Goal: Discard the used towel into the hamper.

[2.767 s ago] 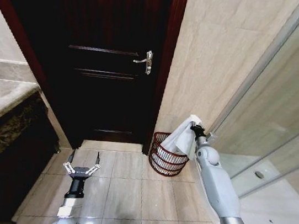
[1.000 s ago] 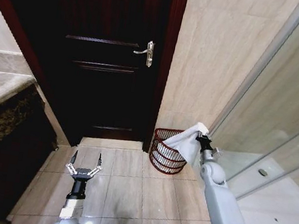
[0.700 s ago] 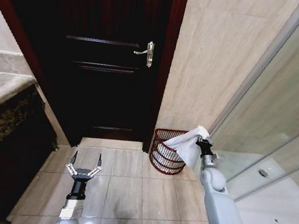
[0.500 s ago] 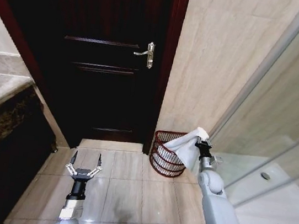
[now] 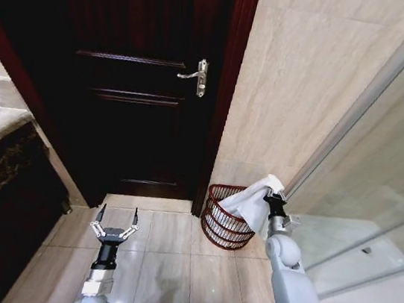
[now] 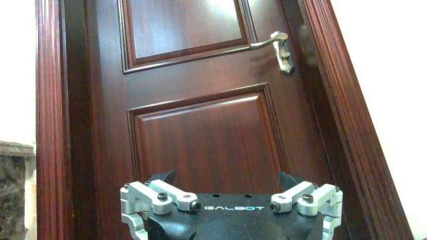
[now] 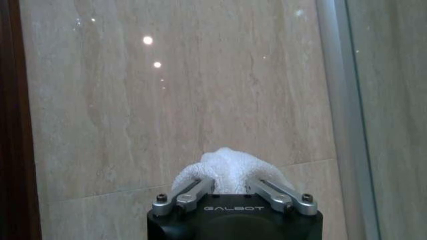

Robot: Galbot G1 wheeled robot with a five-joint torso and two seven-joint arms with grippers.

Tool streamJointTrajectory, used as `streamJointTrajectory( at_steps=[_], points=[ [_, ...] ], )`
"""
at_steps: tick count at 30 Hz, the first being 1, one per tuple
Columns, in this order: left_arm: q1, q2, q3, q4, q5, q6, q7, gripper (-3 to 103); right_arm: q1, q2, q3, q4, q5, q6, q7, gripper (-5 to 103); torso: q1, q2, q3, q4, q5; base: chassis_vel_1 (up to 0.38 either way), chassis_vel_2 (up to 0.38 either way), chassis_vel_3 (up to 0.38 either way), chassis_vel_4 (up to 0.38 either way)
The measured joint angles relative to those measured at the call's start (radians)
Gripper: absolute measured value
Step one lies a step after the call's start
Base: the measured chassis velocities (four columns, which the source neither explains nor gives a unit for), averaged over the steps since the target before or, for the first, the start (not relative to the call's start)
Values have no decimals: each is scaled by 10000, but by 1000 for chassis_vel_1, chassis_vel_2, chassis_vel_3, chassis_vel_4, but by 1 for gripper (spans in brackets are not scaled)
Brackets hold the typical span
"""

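Since a moment ago, the right arm is shifting; right gripper (image 5: 274, 198) is still pinching the crumpled white towel (image 5: 251, 200), draping over the dark reddish-brown woven hamper (image 5: 222, 225) just below. Centre first, then release. Left gripper (image 5: 115, 230) idles spread.

Bare floor tiles (image 5: 174, 245) before hamper (image 5: 224, 219); wall (image 5: 292, 96) behind, door frame (image 5: 225, 94) left, glass panel (image 5: 378, 184) right.

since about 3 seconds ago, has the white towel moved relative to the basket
Yes. The white cloth towel, clamped in the right tool, now drapes further right across the round reddish-brown wire hamper's rim beside the beige tiled wall; earlier it hung further left.
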Motion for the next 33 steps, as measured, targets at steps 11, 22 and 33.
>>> streamJointTrajectory(
  at_steps=[11,22,33],
  points=[
    [69,0,-37,11,-31,-64,-12,100,1390,-448,-322,79,233,-627,282,8,-1,9,2,4,-5,0,0,0,0],
    [74,0,-33,66,-18,-146,-26,100,2081,-68,-790,-1504,1039,-217,51,8,2,10,5,2,2,0,0,0,0],
    [173,0,-48,-17,29,-197,-67,100,1104,326,-868,-2151,1244,327,-435,8,2,13,6,2,1,0,0,0,0]
  ],
)
